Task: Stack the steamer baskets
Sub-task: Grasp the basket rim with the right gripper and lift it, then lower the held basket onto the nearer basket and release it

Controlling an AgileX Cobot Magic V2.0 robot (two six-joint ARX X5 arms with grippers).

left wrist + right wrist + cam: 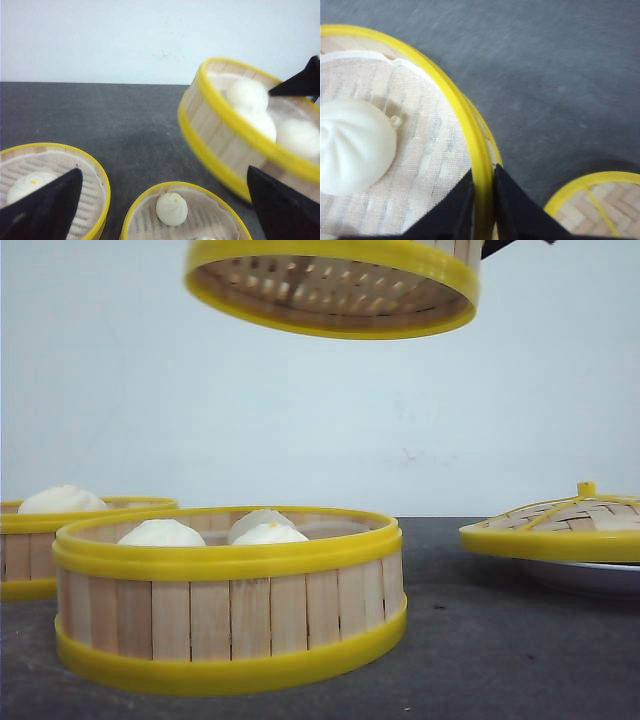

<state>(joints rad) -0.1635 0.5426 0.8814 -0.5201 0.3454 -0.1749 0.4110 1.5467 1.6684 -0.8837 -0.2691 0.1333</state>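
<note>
One steamer basket (pixel 330 328) hangs high above the table, tilted, with buns inside. My right gripper (pixel 483 169) is shut on its yellow rim (pixel 470 130), one finger inside the wall and one outside. The same basket (pixel 215 130) shows in the left wrist view, with a right finger (pixel 300 82) at its far edge. A second steamer basket (pixel 230 615) holding buns stands on the table below, and a third (pixel 20 555) stands behind it on the left. My left gripper (pixel 163 170) is open and holds nothing, above those two baskets (pixel 102 185) (pixel 175 186).
A domed woven lid (pixel 560 525) with a yellow rim and knob rests on a white plate (pixel 590 580) at the right; its edge (pixel 590 200) also shows in the right wrist view. The table (pixel 500 640) is dark grey, with a pale wall behind.
</note>
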